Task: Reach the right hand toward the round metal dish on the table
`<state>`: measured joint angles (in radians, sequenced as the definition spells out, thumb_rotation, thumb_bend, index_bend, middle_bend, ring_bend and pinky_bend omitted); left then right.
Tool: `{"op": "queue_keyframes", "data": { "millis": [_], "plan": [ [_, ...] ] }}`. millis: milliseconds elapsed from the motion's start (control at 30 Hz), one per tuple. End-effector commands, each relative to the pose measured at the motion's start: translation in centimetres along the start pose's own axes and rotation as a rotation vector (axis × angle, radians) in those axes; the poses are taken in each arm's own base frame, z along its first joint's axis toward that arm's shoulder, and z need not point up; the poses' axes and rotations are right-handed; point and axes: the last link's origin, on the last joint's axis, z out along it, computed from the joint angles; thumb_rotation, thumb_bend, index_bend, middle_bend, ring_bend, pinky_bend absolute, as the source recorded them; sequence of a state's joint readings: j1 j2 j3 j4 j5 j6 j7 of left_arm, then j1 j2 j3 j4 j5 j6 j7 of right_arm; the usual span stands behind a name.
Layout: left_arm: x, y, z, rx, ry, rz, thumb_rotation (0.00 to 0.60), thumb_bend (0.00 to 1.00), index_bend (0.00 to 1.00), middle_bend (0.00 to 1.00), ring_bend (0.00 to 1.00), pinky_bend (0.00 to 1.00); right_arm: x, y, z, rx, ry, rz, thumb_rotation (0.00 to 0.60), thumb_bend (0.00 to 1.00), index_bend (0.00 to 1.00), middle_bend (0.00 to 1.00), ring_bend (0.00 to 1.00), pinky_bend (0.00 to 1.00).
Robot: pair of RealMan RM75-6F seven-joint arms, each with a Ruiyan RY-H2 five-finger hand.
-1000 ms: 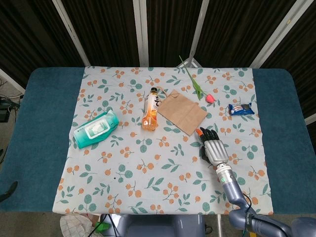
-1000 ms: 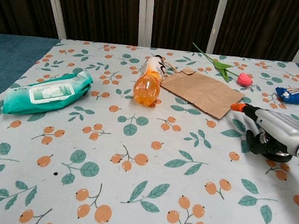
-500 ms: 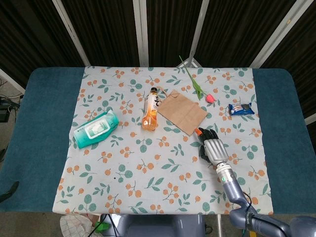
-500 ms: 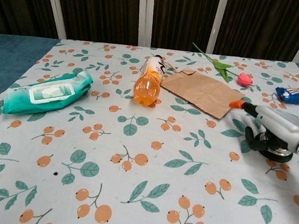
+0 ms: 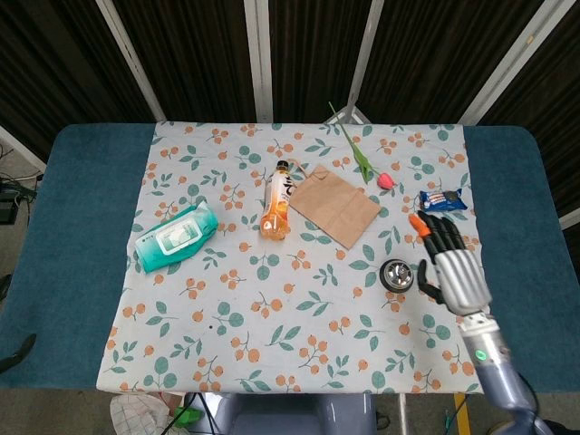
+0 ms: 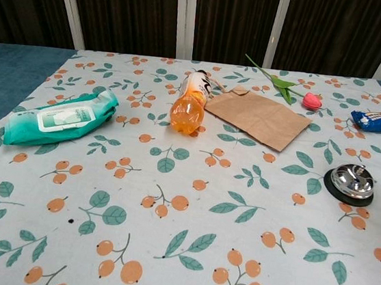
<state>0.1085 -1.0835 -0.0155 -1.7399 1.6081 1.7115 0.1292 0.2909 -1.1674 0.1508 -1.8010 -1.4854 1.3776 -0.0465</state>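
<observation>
The right hand [image 5: 451,268] hangs over the right part of the bench with its fingers [image 5: 442,237] stretched out and apart, holding nothing; one fingertip is orange. In the chest view only that orange tip shows, at the top right corner. Of the left hand only a black finger is seen, at the left edge of the head view.

The round metal dish [image 5: 396,274] sits on its dark base just left of the hand, apart from it, in plain sight on the floral cloth [image 5: 245,308].

Farther out lie a brown paper bag [image 5: 334,205], an orange drink bottle [image 5: 276,203] on its side beside the bag, a pink tulip [image 5: 385,180] with a long green stem, a blue snack packet [image 5: 443,200] and a teal wipes pack [image 5: 176,236]. The cloth covers a blue bench [image 5: 68,236]; dark curtains [image 5: 308,54] hang behind.
</observation>
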Motion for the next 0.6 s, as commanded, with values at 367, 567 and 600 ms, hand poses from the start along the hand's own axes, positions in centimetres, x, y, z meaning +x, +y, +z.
{"op": "queue_keyframes", "data": {
  "millis": [367, 567, 600],
  "plan": [
    [0.1, 0.1, -0.3, -0.032, -0.009, -0.013, 0.600, 0.33, 0.05, 0.00, 0.00, 0.10, 0.7, 3.5, -11.1, -0.078, 0.036, -0.152, 0.600, 0.78, 0.00, 0.00, 0.00, 0.00],
    [0.3, -0.2, -0.4, -0.029, -0.006, -0.018, 0.600, 0.33, 0.05, 0.00, 0.00, 0.10, 0.2, 3.2, -11.1, -0.070, 0.035, -0.171, 0.600, 0.78, 0.00, 0.00, 0.00, 0.00],
    [0.3, -0.2, -0.4, -0.026, -0.006, -0.019, 0.600, 0.33, 0.05, 0.00, 0.00, 0.10, 0.2, 3.1, -11.1, -0.069, 0.031, -0.171, 0.600, 0.78, 0.00, 0.00, 0.00, 0.00]
  ]
}}
